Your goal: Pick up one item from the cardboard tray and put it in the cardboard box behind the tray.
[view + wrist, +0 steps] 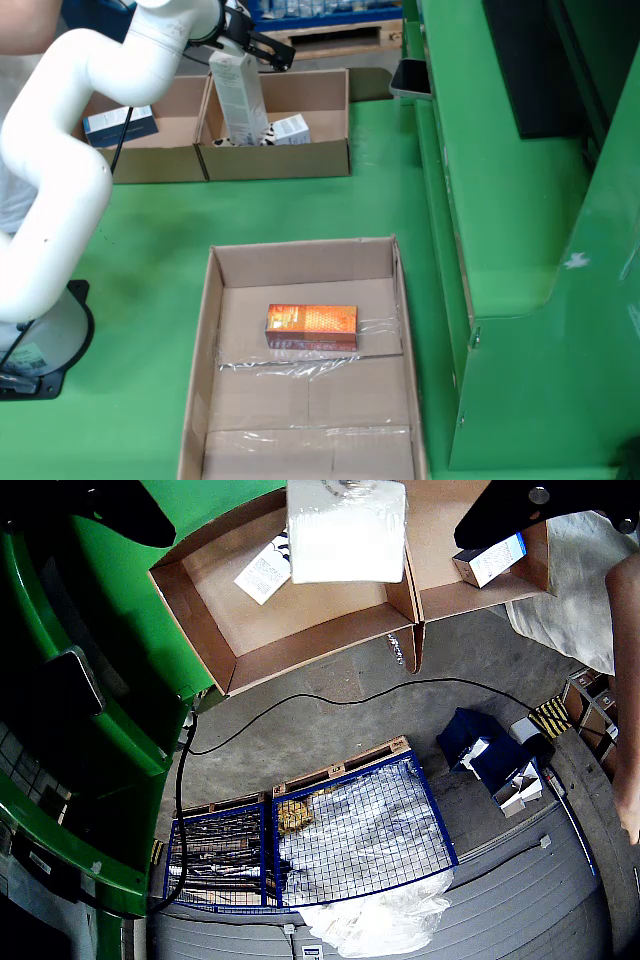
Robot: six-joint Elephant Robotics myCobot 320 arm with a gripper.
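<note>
The arm (pixel 60 150) reaches to the far side of the green surface (pixel 150 250) and has let go of a tall white carton (pixel 240 95), which is upright in the cardboard box (pixel 290 160) that lies behind the cardboard tray (pixel 300 265). The fingers (pixel 262 45) are open wide around the carton's top, not gripping it; in the riding view its white end face (pixel 347 530) sits between the two dark finger tips at the upper corners, with a wide gap on each side. The carton's lower end sits inside the box's walls, near a small white packet (pixel 290 128) already lying on the box floor. Whether the carton's base touches the floor I cannot tell.

A second box (pixel 140 150) joins the first on its left in the still view and holds a blue-and-white packet (pixel 120 124). The tray, nearer the camera than the box, keeps one orange packet (pixel 311 327) lying flat at its middle, beside loose clear film (pixel 300 360).

Judging by this, the carry is nearly done; what remains is moving the arm away.
</note>
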